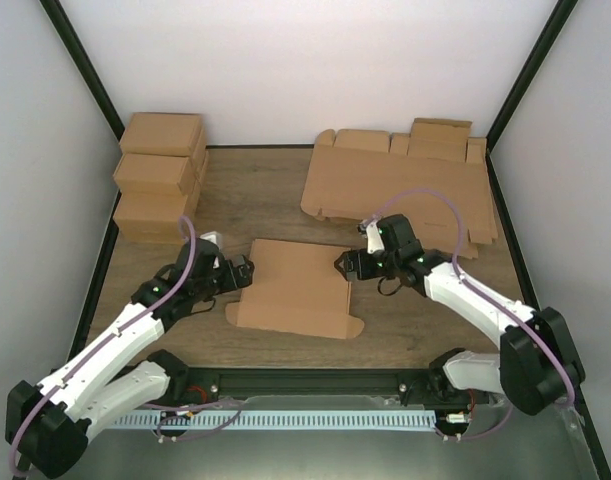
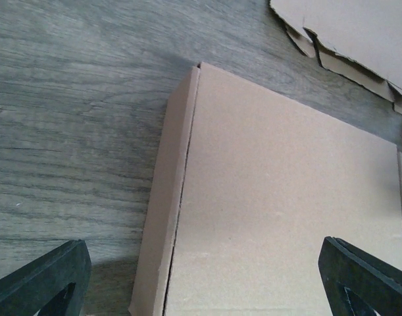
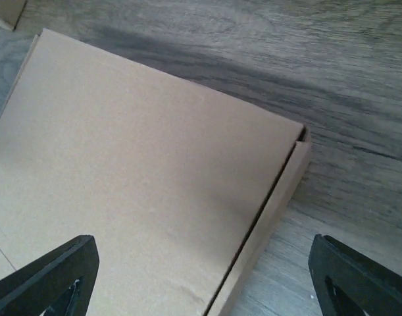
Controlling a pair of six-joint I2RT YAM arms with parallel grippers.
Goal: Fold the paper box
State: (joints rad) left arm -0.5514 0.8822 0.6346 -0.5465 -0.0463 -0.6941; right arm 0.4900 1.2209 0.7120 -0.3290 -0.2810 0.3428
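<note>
The paper box [image 1: 293, 288] lies in the middle of the table, a brown cardboard piece with its lid panel down and narrow side walls showing at both ends. My left gripper [image 1: 247, 273] is open at the box's left end, its fingers [image 2: 43, 283] straddling the left side wall [image 2: 162, 217] without touching it. My right gripper [image 1: 343, 264] is open at the right end, above the box's far right corner [image 3: 299, 141]; one of its fingers [image 3: 49, 280] hangs over the lid [image 3: 141, 184], the other over the table. Neither holds anything.
A sheaf of flat cardboard blanks [image 1: 405, 185] lies at the back right, its edge showing in the left wrist view [image 2: 345, 39]. Finished folded boxes [image 1: 163, 175] are stacked at the back left. The wooden table [image 1: 275, 195] is walled by white panels.
</note>
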